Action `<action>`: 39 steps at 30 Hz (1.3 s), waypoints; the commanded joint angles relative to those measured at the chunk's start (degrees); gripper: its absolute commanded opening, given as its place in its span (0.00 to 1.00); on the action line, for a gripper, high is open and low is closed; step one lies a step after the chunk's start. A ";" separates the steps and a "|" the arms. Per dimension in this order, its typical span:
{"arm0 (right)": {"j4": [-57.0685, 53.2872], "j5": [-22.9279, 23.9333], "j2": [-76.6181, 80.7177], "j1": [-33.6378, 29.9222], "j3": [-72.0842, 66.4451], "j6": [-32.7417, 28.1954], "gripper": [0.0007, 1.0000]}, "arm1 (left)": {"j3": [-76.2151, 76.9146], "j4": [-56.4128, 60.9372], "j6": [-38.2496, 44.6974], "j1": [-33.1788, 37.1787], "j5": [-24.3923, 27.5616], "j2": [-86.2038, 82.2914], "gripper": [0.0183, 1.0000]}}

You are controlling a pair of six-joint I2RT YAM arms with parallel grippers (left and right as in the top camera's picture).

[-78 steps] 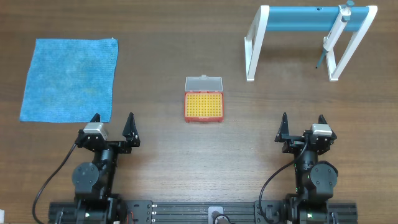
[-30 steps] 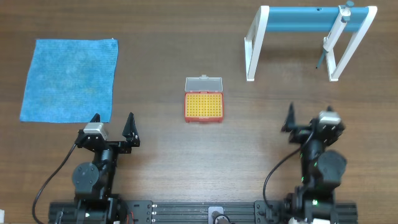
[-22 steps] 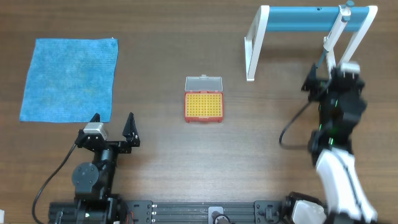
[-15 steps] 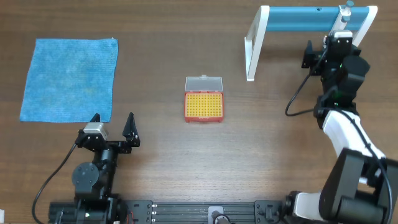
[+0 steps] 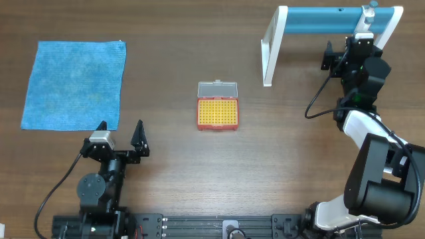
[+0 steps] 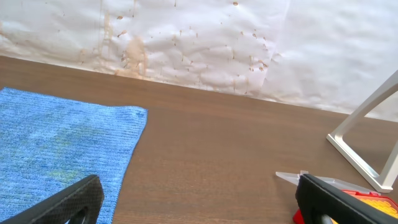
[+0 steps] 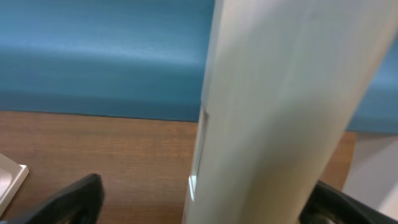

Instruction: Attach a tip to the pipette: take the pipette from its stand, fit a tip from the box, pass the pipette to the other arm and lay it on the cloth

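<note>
Brown tabletop [image 5: 199, 172] bearing the cloth [image 5: 74, 85] meets stained white wall [image 6: 205, 43].

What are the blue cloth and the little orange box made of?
The cloth looks like soft woven fabric, probably microfibre: matte, with a fine ribbed weave and slightly wavy edges. The box seems to be hard plastic: a smooth orange base and a see-through lid.

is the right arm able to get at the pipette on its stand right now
Likely yes: the right gripper is open with the pipette between its fingers at the stand, nothing in between.
</note>
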 commanded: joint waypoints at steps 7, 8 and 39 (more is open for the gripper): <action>0.74 -0.35 0.70 -0.31 1.14 0.90 0.08 | -0.13 -0.28 0.50 0.20 0.24 -0.35 1.00; 1.44 -0.35 0.44 -0.31 1.14 0.92 0.08 | -0.13 -0.28 0.50 0.20 0.24 -0.35 1.00; 44.76 -15.74 -1.29 34.36 -20.33 28.39 0.08 | -0.13 -0.28 0.50 0.20 0.24 -0.35 1.00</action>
